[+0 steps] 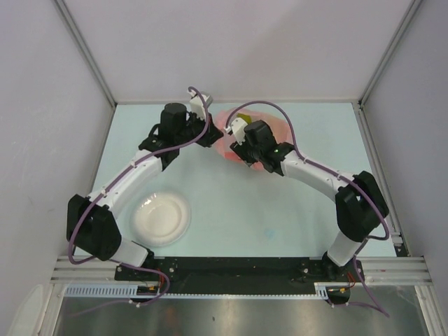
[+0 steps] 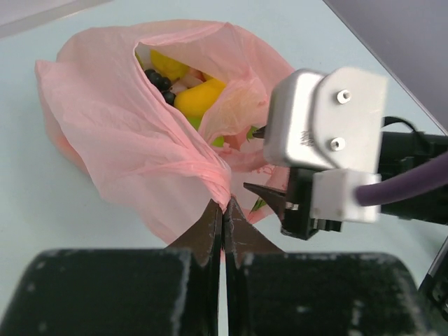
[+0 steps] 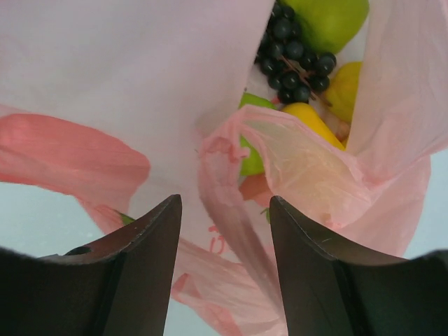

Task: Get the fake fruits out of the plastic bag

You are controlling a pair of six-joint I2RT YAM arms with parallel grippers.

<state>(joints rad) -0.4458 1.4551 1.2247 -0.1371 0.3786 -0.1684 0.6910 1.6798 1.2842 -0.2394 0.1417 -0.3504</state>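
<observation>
The pink plastic bag (image 1: 269, 126) lies at the back middle of the table, fruits inside. In the left wrist view the bag (image 2: 105, 119) gapes open, showing a yellow fruit (image 2: 198, 96), an orange-yellow one (image 2: 168, 65) and dark grapes (image 2: 159, 80). My left gripper (image 2: 223, 203) is shut on a twisted bag handle (image 2: 213, 168). My right gripper (image 3: 224, 210) is open, its jaws either side of a bag handle strip (image 3: 227, 203), just in front of the bag mouth. There I see grapes (image 3: 294, 52), a green apple (image 3: 329, 21) and a yellow fruit (image 3: 311, 119).
A round white plate (image 1: 161, 218) sits at the near left of the table. Grey walls enclose the table on three sides. The two arms meet close together at the bag (image 1: 231, 136).
</observation>
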